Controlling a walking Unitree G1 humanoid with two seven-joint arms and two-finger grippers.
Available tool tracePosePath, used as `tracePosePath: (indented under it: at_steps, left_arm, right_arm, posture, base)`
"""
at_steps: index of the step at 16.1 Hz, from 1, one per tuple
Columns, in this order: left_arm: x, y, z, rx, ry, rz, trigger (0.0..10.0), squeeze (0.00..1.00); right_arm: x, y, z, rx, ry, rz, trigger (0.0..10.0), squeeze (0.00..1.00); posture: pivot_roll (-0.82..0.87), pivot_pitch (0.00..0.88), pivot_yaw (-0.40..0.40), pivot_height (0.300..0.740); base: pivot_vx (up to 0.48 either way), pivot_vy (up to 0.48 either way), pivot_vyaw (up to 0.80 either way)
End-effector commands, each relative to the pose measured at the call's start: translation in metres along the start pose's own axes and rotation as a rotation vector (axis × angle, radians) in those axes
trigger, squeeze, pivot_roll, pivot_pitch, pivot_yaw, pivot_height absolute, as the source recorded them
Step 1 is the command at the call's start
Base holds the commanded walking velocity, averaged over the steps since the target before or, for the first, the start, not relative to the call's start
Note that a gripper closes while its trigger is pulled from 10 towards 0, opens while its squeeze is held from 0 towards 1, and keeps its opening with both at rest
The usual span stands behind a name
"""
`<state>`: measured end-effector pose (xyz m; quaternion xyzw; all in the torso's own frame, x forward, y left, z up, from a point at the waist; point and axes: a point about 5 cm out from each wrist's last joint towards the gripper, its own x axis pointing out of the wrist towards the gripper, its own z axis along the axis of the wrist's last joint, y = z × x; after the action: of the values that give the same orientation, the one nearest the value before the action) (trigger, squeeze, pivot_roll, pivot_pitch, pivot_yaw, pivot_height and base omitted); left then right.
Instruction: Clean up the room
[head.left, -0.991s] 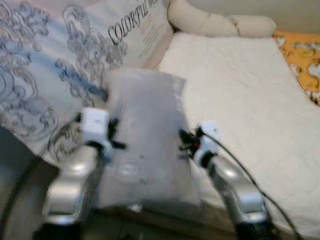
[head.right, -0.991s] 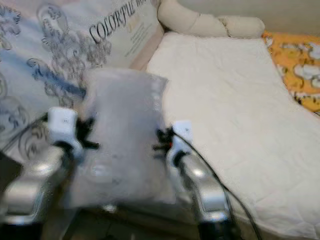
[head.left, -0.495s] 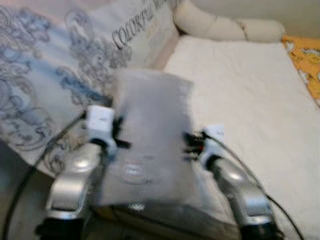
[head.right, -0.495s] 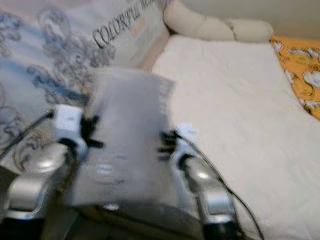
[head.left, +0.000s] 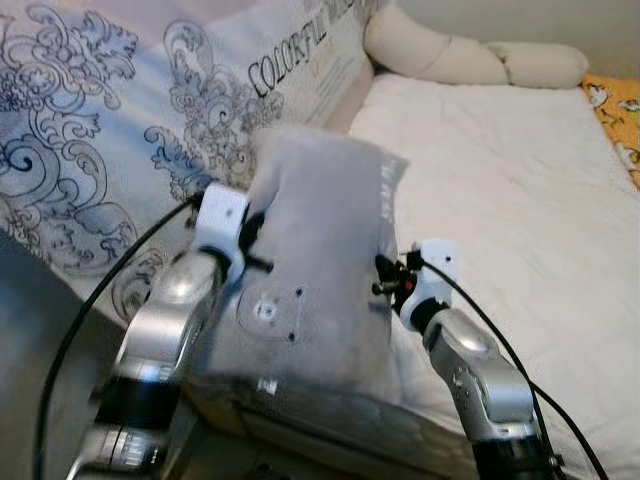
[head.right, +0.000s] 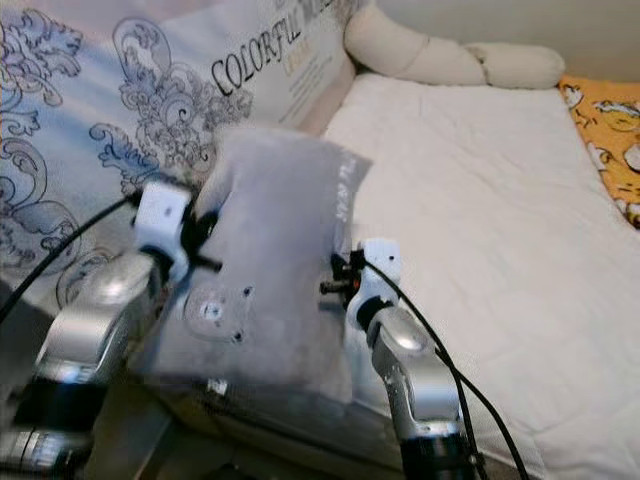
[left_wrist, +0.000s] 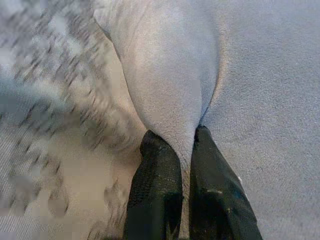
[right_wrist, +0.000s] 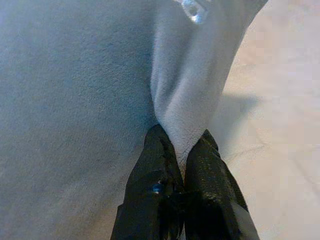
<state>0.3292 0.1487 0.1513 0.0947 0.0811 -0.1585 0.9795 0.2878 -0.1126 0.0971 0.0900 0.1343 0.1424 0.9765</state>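
Observation:
A grey plush cushion (head.left: 315, 265) hangs between my two arms over the near edge of the white mattress (head.left: 520, 190). My left gripper (left_wrist: 181, 135) is shut on a fold of the grey cushion (left_wrist: 170, 75) at its left side. My right gripper (right_wrist: 181, 136) pinches a fold of the grey cushion (right_wrist: 75, 85) at its right side, next to white lettering. From the head views, the left gripper (head.left: 252, 232) and right gripper (head.left: 385, 280) sit at the cushion's opposite edges, with the cushion's lower part drooping toward me.
A large pillow with blue scroll print and lettering (head.left: 130, 130) leans at the left, behind the cushion. A cream bolster (head.left: 470, 60) lies along the far end of the mattress. An orange patterned cloth (head.left: 622, 105) shows at the far right edge.
The camera view has shifted and sharpened. The cushion and both arms have moved a little farther forward over the mattress edge, still held at both sides.

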Motion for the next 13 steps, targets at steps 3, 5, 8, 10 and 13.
tracePosePath:
  at_steps: [3, 5, 8, 10, 13]
  left_arm:
    - [0.026, 0.006, 0.020, 0.066, -0.042, -0.022, 10.0, 0.00]
    - [0.035, 0.007, 0.027, 0.070, -0.051, -0.023, 10.0, 0.00]
    - [0.055, 0.019, 0.044, 0.092, -0.087, 0.009, 10.0, 0.00]
    - [0.061, 0.019, 0.049, 0.153, -0.102, -0.008, 10.0, 0.00]
    - [0.071, 0.010, 0.064, 0.256, -0.114, -0.103, 10.0, 0.00]
  right_arm:
    - [0.006, -0.012, 0.013, 0.001, -0.070, -0.041, 10.0, 1.00]
    - [0.003, -0.017, 0.014, 0.005, -0.070, -0.043, 10.0, 1.00]
    - [-0.005, -0.036, 0.016, -0.022, -0.064, -0.064, 10.0, 1.00]
    - [-0.008, -0.041, 0.019, -0.044, -0.063, -0.060, 10.0, 1.00]
    - [-0.017, -0.033, 0.020, -0.152, -0.013, 0.071, 10.0, 1.00]
  posture:
    - [-0.02, 0.000, 0.075, 0.740]
    - [-0.02, 0.000, 0.077, 0.740]
    - [-0.05, 0.000, 0.087, 0.740]
    - [-0.07, 0.000, 0.101, 0.740]
    - [-0.10, 0.000, 0.124, 0.740]
  base:
    - [0.000, 0.000, 0.00]
    - [0.000, 0.000, 0.00]
    - [0.000, 0.000, 0.00]
    - [0.000, 0.000, 0.00]
    - [0.000, 0.000, 0.00]
